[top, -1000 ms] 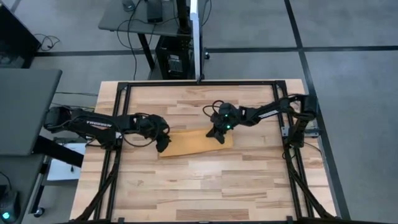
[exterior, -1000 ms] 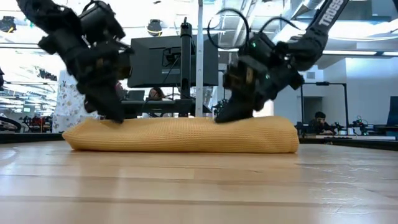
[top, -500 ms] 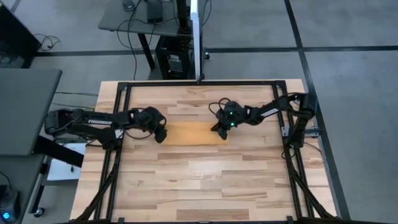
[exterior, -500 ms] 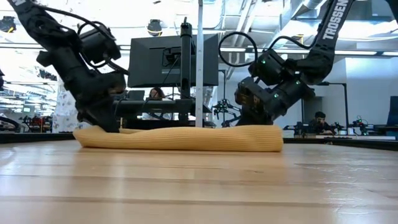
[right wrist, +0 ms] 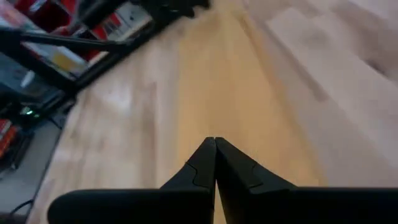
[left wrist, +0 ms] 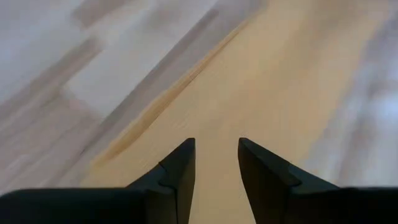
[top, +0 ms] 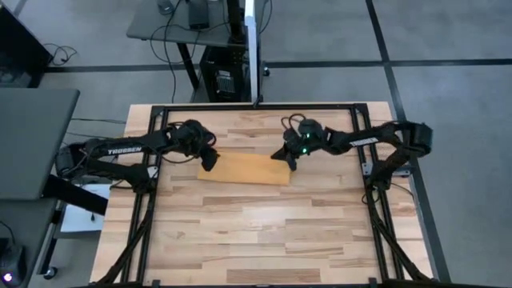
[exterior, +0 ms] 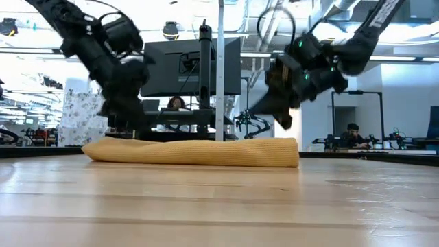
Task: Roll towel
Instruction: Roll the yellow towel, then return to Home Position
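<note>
The mustard-orange towel (top: pixel 244 169) lies as a low, long roll on the wooden table, its length running left to right; it also shows in the low view (exterior: pixel 192 151). My left gripper (top: pixel 210 160) stands over the roll's left end, its fingers a little apart (left wrist: pixel 216 146) with the cloth (left wrist: pixel 261 74) below them. My right gripper (top: pixel 290 160) is shut (right wrist: pixel 214 144) and hangs above the roll's right end (exterior: pixel 285 123). The white tag does not show. My left gripper hangs just over the towel's left end (exterior: pixel 113 144); I cannot tell whether its fingertips touch the cloth.
The black frame rails (top: pixel 156 136) run along the table's left, right and far sides. Bare wood (top: pixel 256 232) lies between the towel and the near edge. A monitor stand (exterior: pixel 219 68) and people at desks show in the room behind.
Both grippers have gone toward the table's far edge, and the towel roll has gone with them, lying lower and farther off than before. My right gripper has then risen clear of the roll's right end. My left gripper has also come up over the left end.
</note>
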